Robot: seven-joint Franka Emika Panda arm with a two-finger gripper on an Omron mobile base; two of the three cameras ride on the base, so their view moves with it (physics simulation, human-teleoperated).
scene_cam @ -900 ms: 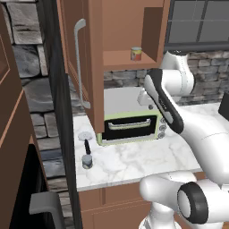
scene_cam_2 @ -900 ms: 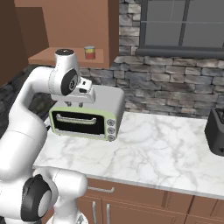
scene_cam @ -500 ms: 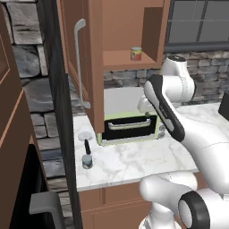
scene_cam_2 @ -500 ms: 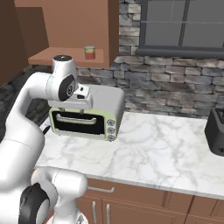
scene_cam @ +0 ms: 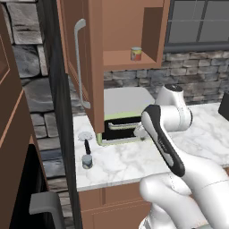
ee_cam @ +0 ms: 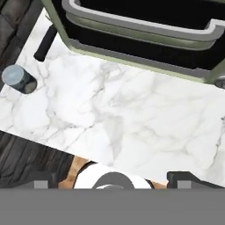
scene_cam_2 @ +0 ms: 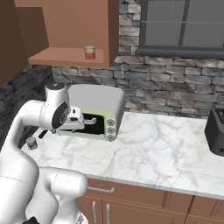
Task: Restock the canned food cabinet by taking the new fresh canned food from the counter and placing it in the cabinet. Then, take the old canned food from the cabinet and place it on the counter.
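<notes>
Arm dropped from cabinet level to worktop (ee_cam: pixel 132 118) | hand (ee_cam: pixel 113 182) released, empty | teal tin (ee_cam: pixel 17 79) upright on worktop – approx 10 o'clock from hand, well apart | red tin (scene_cam: pixel 136 53) on cabinet (scene_cam: pixel 123 58) shelf

Two tins: teal-grey tin (scene_cam: pixel 86 161), red-and-yellow tin (scene_cam: pixel 136 54).
</notes>
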